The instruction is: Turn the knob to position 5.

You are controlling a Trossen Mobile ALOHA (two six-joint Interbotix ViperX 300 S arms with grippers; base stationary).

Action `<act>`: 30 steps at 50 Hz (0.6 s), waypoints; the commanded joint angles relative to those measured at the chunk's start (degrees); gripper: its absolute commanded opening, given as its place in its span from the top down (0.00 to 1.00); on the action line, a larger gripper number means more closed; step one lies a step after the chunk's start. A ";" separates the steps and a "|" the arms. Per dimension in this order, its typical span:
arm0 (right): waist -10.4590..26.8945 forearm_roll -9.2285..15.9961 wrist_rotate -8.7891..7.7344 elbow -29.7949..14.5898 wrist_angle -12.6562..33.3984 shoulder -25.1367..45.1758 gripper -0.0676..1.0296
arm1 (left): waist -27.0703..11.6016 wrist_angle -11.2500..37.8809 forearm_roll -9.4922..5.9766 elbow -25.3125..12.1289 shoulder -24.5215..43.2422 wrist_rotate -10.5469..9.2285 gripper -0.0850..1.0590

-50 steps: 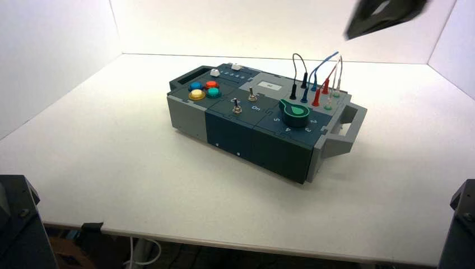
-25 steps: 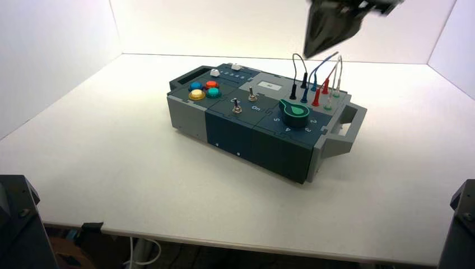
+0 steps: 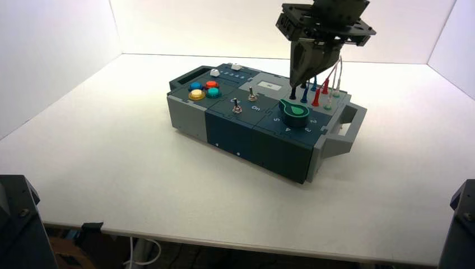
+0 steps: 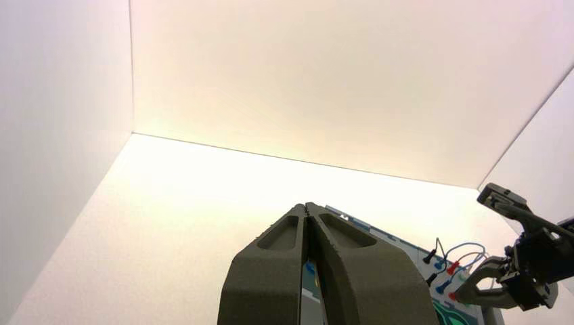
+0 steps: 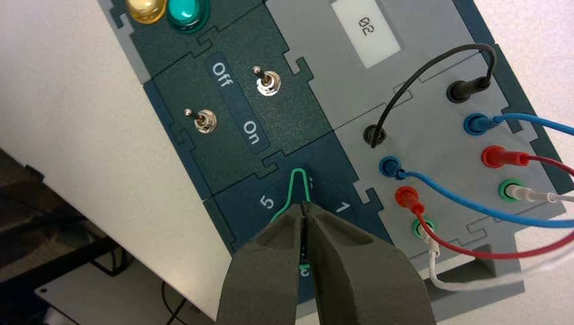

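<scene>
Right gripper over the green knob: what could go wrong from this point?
1. The right gripper hangs shut above the green teardrop-shaped knob; coming down shut, it would likely press on the top rather than grasp it.
2. The looping black, blue, red and white wires sit close beside the knob and might snag during the approach.
3. The knob's pointed tip lies between the white numerals 5 and 1, so a wrong-way turn would miss.

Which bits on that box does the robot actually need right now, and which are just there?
Needed:
- the green knob
- the printed 5
- the right tool, shut, above the knob

Just there:
- coloured push buttons
- two toggle switches
- plugged-in wires
- the left tool, shut, away from the box
</scene>
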 commanded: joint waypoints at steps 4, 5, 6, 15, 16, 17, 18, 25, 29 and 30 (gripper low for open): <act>0.26 0.26 0.00 -1.49 -0.88 0.97 0.96 | -0.35 -0.70 0.26 -0.70 1.23 0.09 0.95; 0.26 0.26 0.00 -1.49 -0.88 1.32 0.96 | -0.26 -0.70 0.18 -0.70 1.23 0.00 0.95; 0.26 0.26 0.00 -1.49 -0.88 1.41 0.96 | -0.26 -0.70 0.18 -0.70 1.14 0.09 0.95; 0.26 0.26 0.00 -1.85 -1.85 3.25 0.96 | -0.35 -0.79 0.26 -0.70 1.23 0.09 0.95; 0.26 0.26 0.00 -1.85 -2.02 3.34 0.96 | -0.26 -0.79 0.26 -0.70 1.23 0.09 0.95; 0.35 0.26 0.00 -1.93 -2.02 3.43 0.96 | -0.26 -0.79 0.18 -0.70 1.23 0.09 0.95; 0.35 0.26 -0.18 -1.93 -2.11 3.60 0.96 | -0.35 -0.70 0.26 -0.70 1.23 0.00 0.95; 0.26 0.09 -0.26 -2.72 -2.20 4.22 0.96 | -0.26 -0.79 0.26 -0.70 1.14 0.09 0.95; 0.26 0.00 -0.35 -3.08 -2.20 4.48 0.96 | -0.26 -0.79 0.26 -0.79 0.97 0.09 0.95; 0.26 -0.09 -0.35 -3.16 -2.20 4.57 0.96 | -0.35 -0.79 0.26 -0.70 0.97 0.09 0.95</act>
